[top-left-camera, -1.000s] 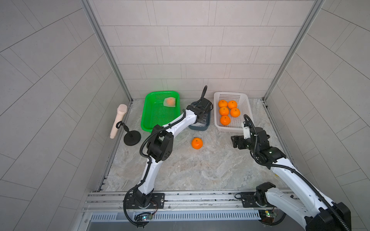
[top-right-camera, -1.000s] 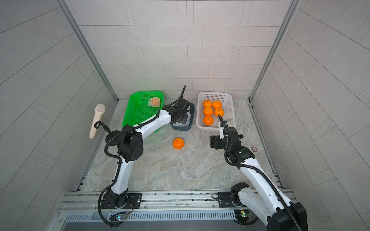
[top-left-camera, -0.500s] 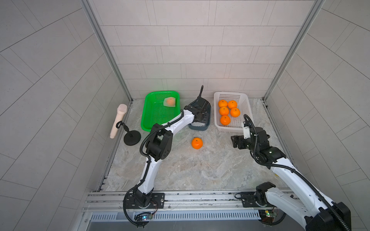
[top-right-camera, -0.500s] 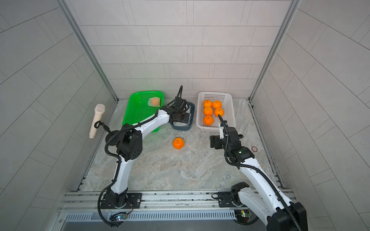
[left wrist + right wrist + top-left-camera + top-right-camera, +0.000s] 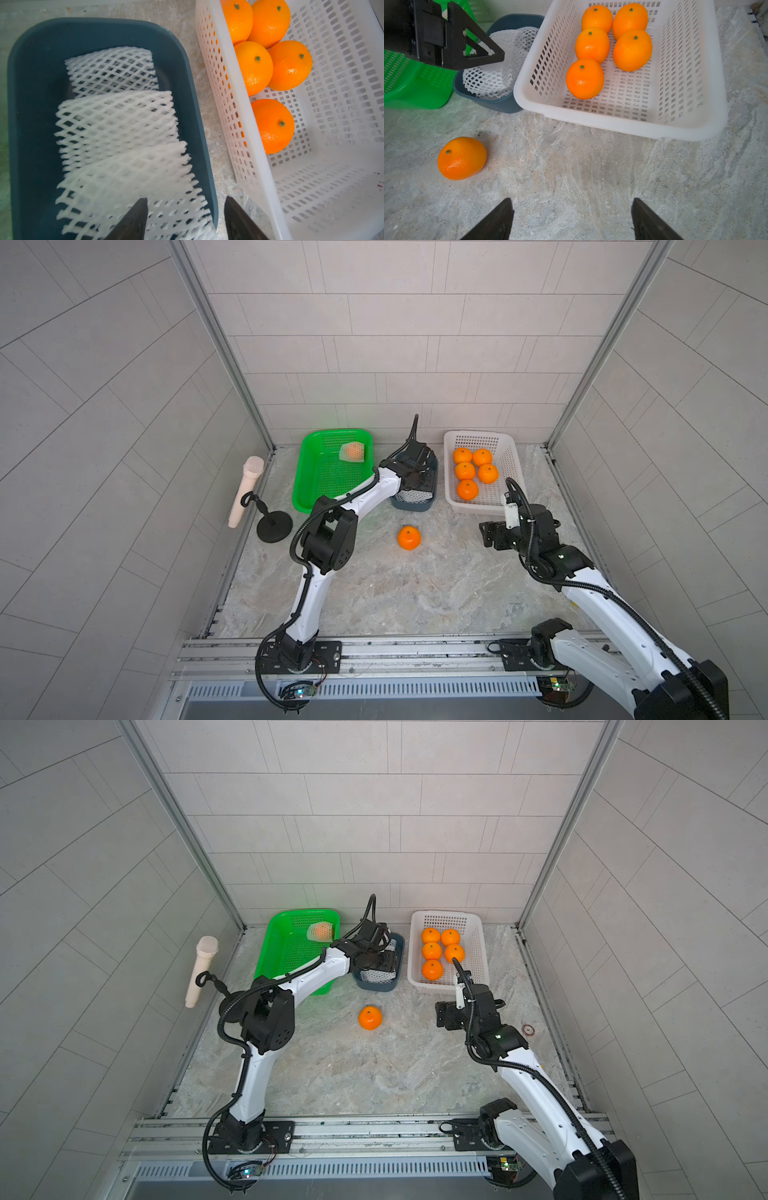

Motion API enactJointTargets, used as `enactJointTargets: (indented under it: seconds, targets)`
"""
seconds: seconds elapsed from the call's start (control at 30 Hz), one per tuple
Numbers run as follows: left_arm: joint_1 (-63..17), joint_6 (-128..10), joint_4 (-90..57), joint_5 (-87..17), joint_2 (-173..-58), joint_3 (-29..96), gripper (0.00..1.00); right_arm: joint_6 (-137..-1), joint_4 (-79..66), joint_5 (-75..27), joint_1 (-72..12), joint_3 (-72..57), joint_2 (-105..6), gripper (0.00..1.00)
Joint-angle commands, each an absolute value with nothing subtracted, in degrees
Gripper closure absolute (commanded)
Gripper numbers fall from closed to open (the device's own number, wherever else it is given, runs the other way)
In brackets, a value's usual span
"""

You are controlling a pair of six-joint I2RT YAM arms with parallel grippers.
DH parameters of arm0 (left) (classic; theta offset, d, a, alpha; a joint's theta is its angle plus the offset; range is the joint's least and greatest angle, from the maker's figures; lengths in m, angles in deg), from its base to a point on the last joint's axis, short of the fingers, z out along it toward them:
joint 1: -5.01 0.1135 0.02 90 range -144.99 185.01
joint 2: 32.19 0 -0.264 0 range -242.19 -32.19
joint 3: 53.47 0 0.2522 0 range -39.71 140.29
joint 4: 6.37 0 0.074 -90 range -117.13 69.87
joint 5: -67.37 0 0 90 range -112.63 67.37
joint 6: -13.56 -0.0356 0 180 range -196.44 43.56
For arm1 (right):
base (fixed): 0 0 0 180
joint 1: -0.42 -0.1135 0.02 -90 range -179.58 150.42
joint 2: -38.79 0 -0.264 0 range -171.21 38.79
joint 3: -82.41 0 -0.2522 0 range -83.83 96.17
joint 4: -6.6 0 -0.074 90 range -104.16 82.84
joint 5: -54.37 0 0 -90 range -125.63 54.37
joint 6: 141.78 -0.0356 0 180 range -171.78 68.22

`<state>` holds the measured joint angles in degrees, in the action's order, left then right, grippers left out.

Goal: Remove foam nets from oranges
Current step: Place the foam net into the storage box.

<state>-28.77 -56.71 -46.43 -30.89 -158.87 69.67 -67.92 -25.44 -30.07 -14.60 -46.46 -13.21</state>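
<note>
One bare orange (image 5: 409, 537) (image 5: 462, 158) lies on the marble table between the arms. Several bare oranges (image 5: 469, 472) (image 5: 253, 66) sit in the white basket (image 5: 478, 510). One orange still in a foam net (image 5: 353, 452) (image 5: 321, 932) rests at the far end of the green tray (image 5: 320, 481). Several empty foam nets (image 5: 116, 124) (image 5: 494, 68) are piled in the dark blue bin (image 5: 413, 506). My left gripper (image 5: 419, 477) (image 5: 185, 201) hovers open over that bin's right rim, holding nothing. My right gripper (image 5: 488, 533) (image 5: 572, 202) stands open above bare table, right of the loose orange.
A beige microphone-shaped handle (image 5: 245, 491) on a black stand (image 5: 274, 526) is at the left wall. The green tray, blue bin and white basket stand side by side along the back. A small round mark (image 5: 528, 1029) lies by the right wall.
My left gripper's jaws have spread wider over the blue bin and the topmost net now lies loose in it. The right arm and the loose orange have not moved.
</note>
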Motion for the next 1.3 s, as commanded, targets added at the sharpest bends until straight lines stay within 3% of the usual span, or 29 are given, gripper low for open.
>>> enactJointTargets:
  seconds: [0.0,1.27]
  targets:
    - [-28.24,-55.81,-44.68,-31.79,-160.42,68.09,0.37,-68.07,-25.97,-30.82,-14.48,-46.65,-12.98,0.10]
    - [-24.71,-53.72,-44.68,-32.59,-171.21,70.37,0.37,-68.09,-25.09,-30.71,-14.45,-46.56,-14.29,0.10]
